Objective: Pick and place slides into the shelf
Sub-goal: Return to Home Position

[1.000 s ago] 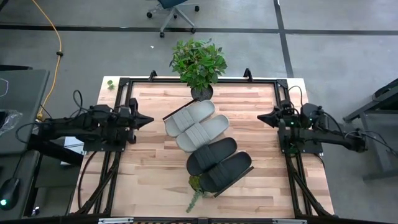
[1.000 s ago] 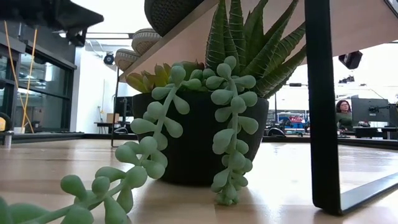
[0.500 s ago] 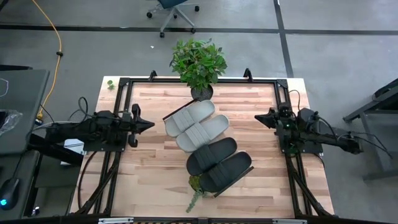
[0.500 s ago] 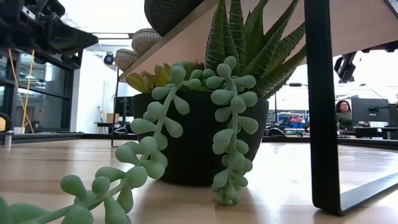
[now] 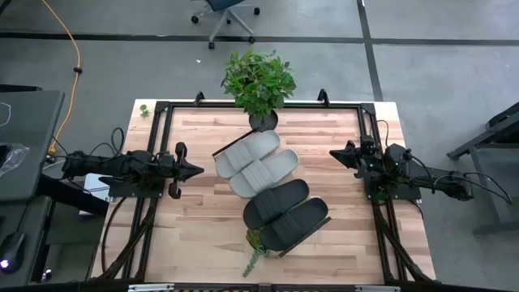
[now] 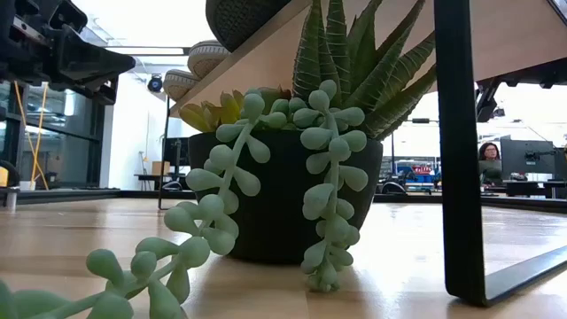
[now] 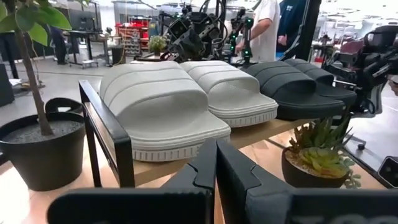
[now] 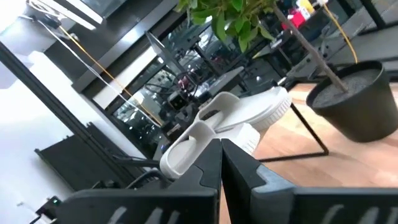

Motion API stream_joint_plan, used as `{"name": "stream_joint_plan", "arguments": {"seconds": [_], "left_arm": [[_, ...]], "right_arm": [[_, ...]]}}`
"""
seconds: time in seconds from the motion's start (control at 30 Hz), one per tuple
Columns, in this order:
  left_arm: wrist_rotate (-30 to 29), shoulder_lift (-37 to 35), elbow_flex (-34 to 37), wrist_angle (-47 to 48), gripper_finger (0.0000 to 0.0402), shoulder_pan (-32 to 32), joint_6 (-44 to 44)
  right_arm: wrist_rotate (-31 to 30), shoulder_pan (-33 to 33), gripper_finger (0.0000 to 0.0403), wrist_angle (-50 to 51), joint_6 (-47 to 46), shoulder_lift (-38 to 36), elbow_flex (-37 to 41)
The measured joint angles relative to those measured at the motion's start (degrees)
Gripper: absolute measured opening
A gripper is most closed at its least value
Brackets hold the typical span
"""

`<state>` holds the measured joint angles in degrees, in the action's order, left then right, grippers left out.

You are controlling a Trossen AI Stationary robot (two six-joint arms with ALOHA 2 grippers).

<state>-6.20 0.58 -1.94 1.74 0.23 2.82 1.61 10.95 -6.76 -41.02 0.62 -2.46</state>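
A busy workshop fills the background of the left wrist view, with benches, other machines and two people (image 7: 267,22) standing, cut off at the torso. In front of them the shelf (image 7: 118,146) carries all four slides side by side. The two grey slides (image 7: 155,99) lie at the end by the leafy plant (image 7: 40,149). The two black slides (image 7: 292,87) lie at the other end, above a small succulent (image 7: 317,162) that sits under the board. The left gripper (image 7: 216,152) points at the row, fingers pressed together and holding nothing.

The right wrist view catches the grey pair, the shelf frame and the leafy plant's pot; one black slide shows in part. The right gripper (image 8: 221,149) also has its fingers together, empty.

The low view looks up from under the shelf. The succulent's dark pot and beaded stems fill the middle, and one dark frame leg (image 6: 456,151) stands beside it. Three slide toes overhang the board's edge, and a seated person (image 6: 488,152) shows far behind.

Only the high view gives the whole layout. On the wooden table (image 5: 203,235) the four slides run in a slanted row from the leafy plant at the far edge to the succulent near the front. The shelf is almost covered by them. One gripper sits on each side of the row, both apart from it and pointing inward. An office chair (image 5: 223,12) stands on the grey floor beyond.
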Motion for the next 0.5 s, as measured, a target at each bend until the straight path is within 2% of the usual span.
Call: {"name": "stream_joint_plan", "arguments": {"seconds": [0.3, 0.5], "left_arm": [[-4.7, 0.1, 0.0, -0.5, 0.0000, -5.1, -1.1], [-5.5, 2.0, 0.0, -0.7, 0.0000, -5.1, -2.5]], "right_arm": [[-1.0, -0.7, 0.0000, -1.6, 1.3, 0.1, 1.9], [0.8, -4.3, 0.0000, 5.9, 4.3, 0.6, 1.8]]}}
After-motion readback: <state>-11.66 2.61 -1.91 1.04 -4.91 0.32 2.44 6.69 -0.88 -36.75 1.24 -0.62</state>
